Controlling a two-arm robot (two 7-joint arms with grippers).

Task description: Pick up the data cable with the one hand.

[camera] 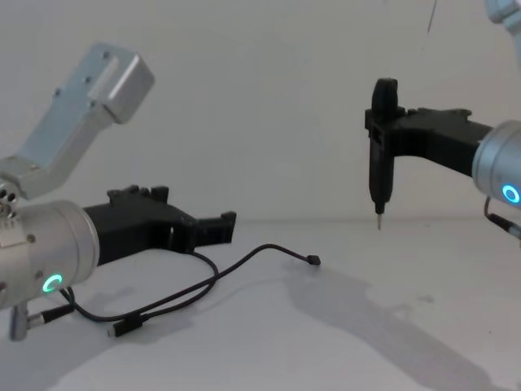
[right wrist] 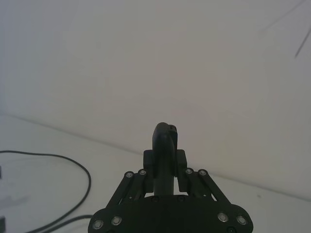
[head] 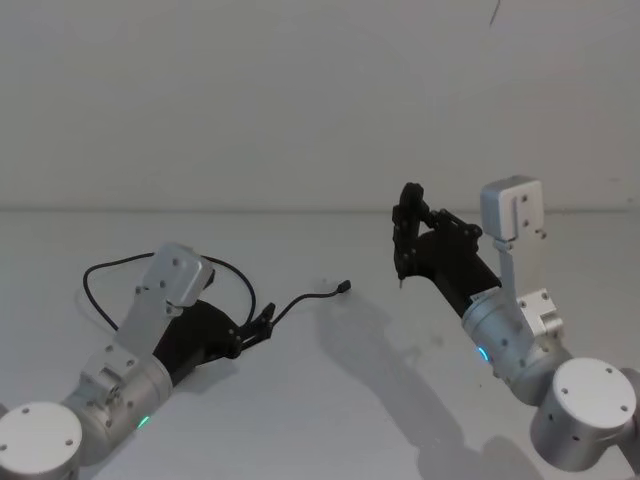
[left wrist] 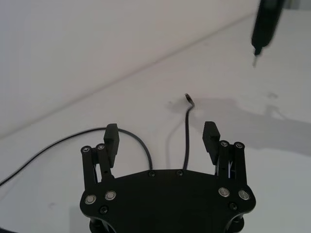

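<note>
Above the data cable [left wrist: 186, 136], left pincer [left wrist: 161, 131] gapes wide, empty; right pincer [right wrist: 165, 158], closed, hangs raised.

A plain white wall [head: 250, 100] stands behind a smooth white tabletop [head: 330, 430], and the two meet in a faint straight seam. The light is even and leaves soft grey shadows [head: 395, 365] on the tabletop. One thin dark line [head: 494, 10] marks the wall high up.
</note>
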